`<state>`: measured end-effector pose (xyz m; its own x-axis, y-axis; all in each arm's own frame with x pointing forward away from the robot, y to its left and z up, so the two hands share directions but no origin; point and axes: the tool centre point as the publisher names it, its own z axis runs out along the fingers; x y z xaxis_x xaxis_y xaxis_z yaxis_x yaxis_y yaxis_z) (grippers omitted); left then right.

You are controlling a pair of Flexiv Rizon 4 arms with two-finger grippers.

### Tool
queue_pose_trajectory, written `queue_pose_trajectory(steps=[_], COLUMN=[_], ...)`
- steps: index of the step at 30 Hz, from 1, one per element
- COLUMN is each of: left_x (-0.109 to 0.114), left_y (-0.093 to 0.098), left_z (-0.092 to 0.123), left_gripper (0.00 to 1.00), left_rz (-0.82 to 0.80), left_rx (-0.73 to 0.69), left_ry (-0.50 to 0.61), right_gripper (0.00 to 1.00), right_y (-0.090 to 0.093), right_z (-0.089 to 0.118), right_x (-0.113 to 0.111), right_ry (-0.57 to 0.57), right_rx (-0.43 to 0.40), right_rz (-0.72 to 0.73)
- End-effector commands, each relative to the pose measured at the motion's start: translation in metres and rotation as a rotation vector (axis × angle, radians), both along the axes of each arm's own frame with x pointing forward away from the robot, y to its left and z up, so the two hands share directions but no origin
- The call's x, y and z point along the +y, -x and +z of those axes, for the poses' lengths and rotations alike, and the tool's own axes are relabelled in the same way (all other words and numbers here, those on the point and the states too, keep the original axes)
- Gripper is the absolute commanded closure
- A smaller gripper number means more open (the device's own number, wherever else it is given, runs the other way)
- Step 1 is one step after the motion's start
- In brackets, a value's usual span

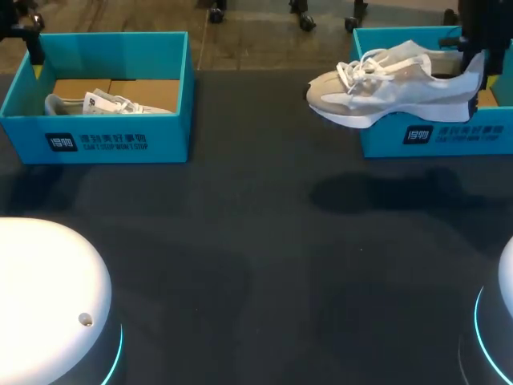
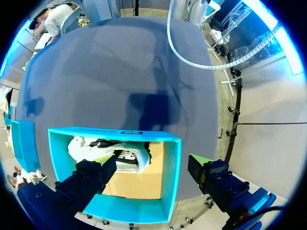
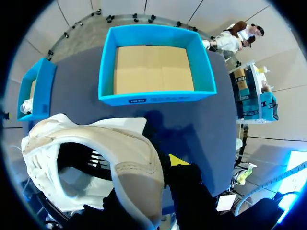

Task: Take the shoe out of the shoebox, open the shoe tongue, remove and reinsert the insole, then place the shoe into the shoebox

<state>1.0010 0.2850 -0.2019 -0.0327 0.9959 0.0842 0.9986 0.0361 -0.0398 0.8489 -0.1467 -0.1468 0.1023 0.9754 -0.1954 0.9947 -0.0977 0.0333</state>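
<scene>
Step one in hand: my right gripper (image 1: 473, 66) clamped on sneaker (image 1: 385, 90) heel, sneaker airborne at 1 o'clock, out of right shoebox (image 1: 449, 138). My left gripper (image 2: 151, 179) jaws apart above left shoebox (image 1: 96, 140), 10 o'clock. Next, I judge: lower sneaker onto table (image 1: 256, 265), left goes for tongue.

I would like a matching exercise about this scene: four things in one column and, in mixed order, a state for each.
1 left shoebox
2 right shoebox
3 shoe at the right gripper
4 left gripper

A empty
B open, over a box
C held above the table
D contains the other shoe

Pairs: 1-D, 2-A, 3-C, 4-B
</scene>
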Motion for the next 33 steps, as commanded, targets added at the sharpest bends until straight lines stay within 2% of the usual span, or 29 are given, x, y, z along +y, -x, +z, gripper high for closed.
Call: queue_pose_trajectory(steps=[1,8,12,17,22,27,33], left_x=[0.0,0.0,0.0,0.0,0.0,0.0,0.0], left_y=[0.0,0.0,0.0,0.0,0.0,0.0,0.0], left_z=[0.0,0.0,0.0,0.0,0.0,0.0,0.0], left_gripper=[0.0,0.0,0.0,0.0,0.0,0.0,0.0], left_rz=[-0.001,-0.001,-0.001,-0.001,-0.001,-0.001,-0.001], left_rx=[0.0,0.0,0.0,0.0,0.0,0.0,0.0], left_ry=[-0.002,-0.002,-0.002,-0.002,-0.002,-0.002,-0.002], right_gripper=[1.0,1.0,1.0,1.0,1.0,1.0,1.0], right_y=[0.0,0.0,0.027,0.062,0.083,0.093,0.093], right_z=[0.001,0.001,-0.025,-0.042,-0.061,-0.081,-0.081], right_x=[-0.002,-0.002,0.027,0.053,0.085,0.117,0.117], right_ry=[-0.005,-0.005,0.006,-0.021,0.017,0.029,0.029], right_rx=[-0.002,-0.002,0.009,-0.003,0.023,0.067,0.067], right_rz=[0.002,0.002,0.022,0.024,0.003,-0.015,-0.015])
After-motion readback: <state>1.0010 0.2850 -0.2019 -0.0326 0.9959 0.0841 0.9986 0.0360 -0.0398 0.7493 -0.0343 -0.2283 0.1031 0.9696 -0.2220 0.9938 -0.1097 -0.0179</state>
